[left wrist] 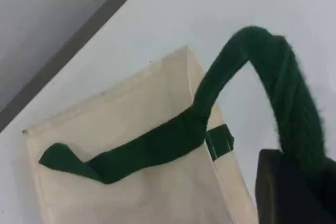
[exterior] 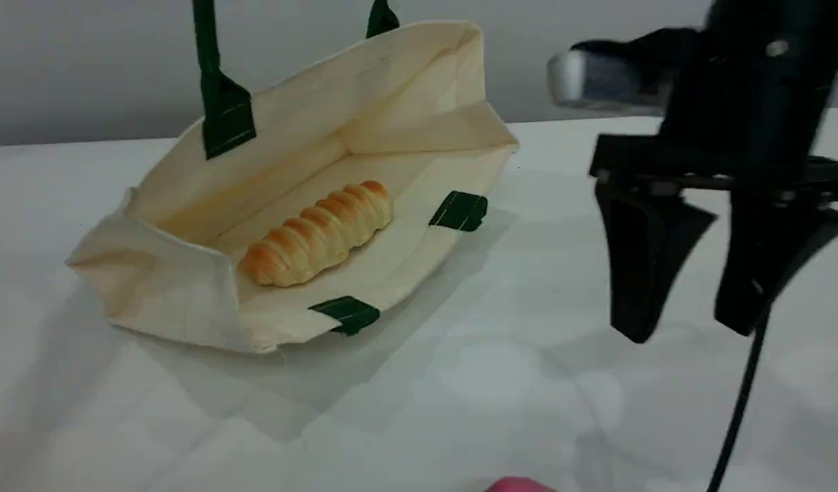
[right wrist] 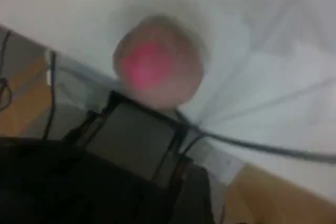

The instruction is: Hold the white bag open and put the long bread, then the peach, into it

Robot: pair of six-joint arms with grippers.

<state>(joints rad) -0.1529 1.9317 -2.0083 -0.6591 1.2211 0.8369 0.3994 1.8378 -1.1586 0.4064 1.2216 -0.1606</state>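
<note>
White table (exterior: 460, 383), grey wall (exterior: 84, 68) behind. In bag (exterior: 173, 294) at left, bread (exterior: 316, 232) lying near-left to far-right; peach (exterior: 518, 485) at near edge. Left gripper (left wrist: 294, 182) clamped on handle (left wrist: 273, 77); right gripper (exterior: 689, 331) spread wide, holding nothing.

White table (exterior: 460, 383), plain and matte. The white bag (exterior: 186, 294) lies left of centre toward the far edge, one broad face flat on the surface (the opposite face is raised). The peach (right wrist: 157, 69) rests close to the near edge, well apart from the bag.
</note>
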